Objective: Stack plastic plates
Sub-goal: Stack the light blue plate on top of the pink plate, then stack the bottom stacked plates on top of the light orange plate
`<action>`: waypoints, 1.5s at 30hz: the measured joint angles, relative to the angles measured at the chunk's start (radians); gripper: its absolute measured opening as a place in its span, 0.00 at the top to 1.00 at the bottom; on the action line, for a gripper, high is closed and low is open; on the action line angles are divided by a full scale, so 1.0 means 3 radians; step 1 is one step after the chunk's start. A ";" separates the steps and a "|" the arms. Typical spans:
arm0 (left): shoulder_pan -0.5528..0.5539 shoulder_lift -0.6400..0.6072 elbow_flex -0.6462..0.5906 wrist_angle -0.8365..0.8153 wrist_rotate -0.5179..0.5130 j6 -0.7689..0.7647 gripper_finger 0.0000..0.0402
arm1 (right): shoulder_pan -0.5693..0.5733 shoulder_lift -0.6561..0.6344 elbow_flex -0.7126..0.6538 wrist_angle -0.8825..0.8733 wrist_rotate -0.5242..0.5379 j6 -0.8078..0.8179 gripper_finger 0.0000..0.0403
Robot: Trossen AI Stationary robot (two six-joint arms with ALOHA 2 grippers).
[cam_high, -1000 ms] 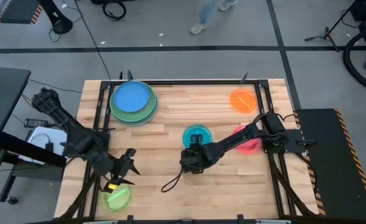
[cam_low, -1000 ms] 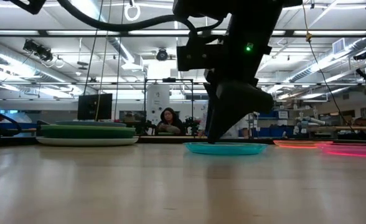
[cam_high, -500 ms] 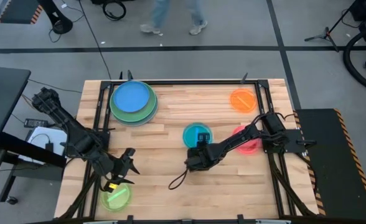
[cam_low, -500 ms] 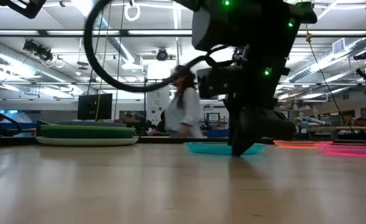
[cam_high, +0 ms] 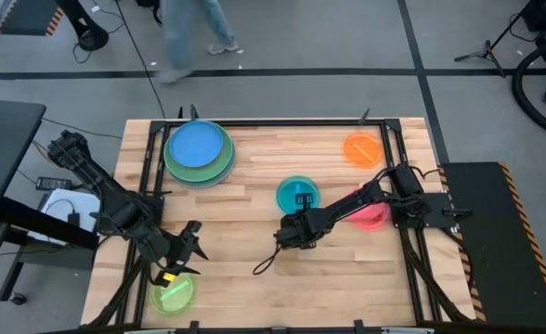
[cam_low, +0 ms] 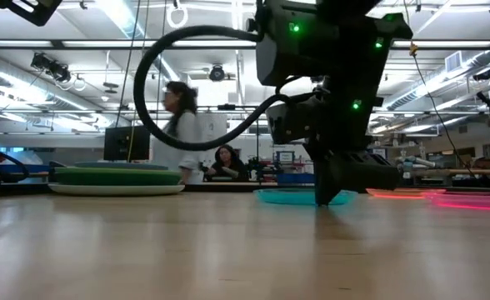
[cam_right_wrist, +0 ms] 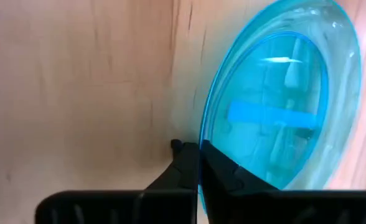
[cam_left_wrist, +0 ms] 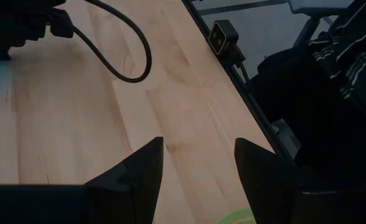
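At the table's left front, the left gripper (cam_high: 188, 243) is hovering with its fingers (cam_left_wrist: 139, 171) spread apart and nothing between them, just behind the small lime plate (cam_high: 173, 294) lying at the near edge. Farther back on that side, the stack (cam_high: 199, 153) of larger plates is sitting by the rear rail, a blue plate (cam_high: 198, 146) on top with green rims showing under it; from table height it is showing as a low dark green and pale pile (cam_low: 116, 179).

Near the middle of the wooden table (cam_high: 254, 186), the teal plate (cam_high: 298, 195) is lying flat, and the right gripper (cam_high: 293, 229) is sitting low at its near rim. In the right wrist view its fingers (cam_right_wrist: 223, 177) are pressed close together over the edge of the teal plate (cam_right_wrist: 276, 106), apparently pinching it, though the contact itself is hard to make out.

To the right, the pink plate (cam_high: 370, 211) is lying partly under the right arm, and the translucent orange plate (cam_high: 362, 148) is resting alone near the far right corner, well apart from the others.
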 joint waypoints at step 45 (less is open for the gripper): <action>-0.0483 0.0009 -0.0001 0.0044 -0.0834 -0.0145 0.49 | 0.0455 -0.1009 -0.1100 -0.1087 -0.1252 0.3059 0.56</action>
